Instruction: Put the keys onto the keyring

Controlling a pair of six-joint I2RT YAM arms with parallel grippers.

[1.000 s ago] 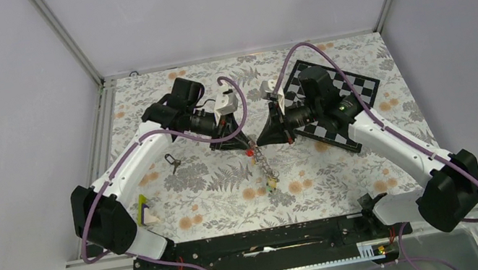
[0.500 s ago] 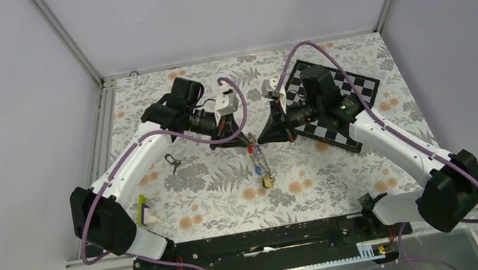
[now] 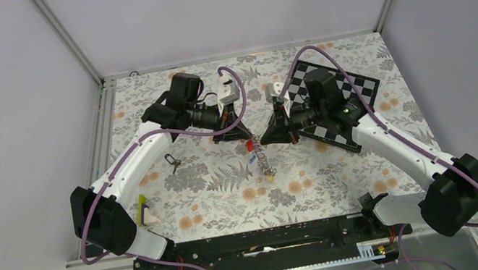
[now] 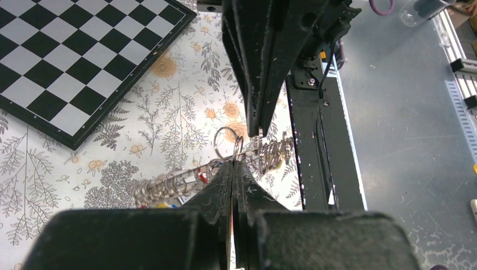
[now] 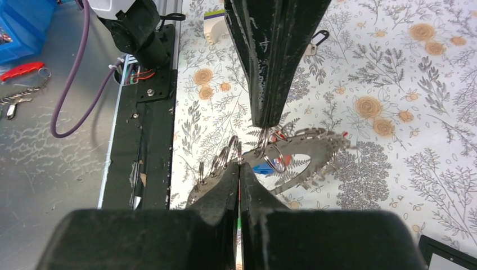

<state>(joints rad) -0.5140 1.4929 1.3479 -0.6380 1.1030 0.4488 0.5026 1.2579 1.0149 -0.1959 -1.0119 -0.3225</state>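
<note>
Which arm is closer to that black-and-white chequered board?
Right. The right arm reaches across the chequered board, its fingers just past the board's left edge at the keyring. The left fingers meet them from the other side, further from the board.

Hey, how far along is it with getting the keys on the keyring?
Done: a red key hangs with the keyring. In hand: left tool and right tool, both shut, pinch the keyring's wire loops between them. Left: a small dark key, apparently, lies loose on the table.
</note>
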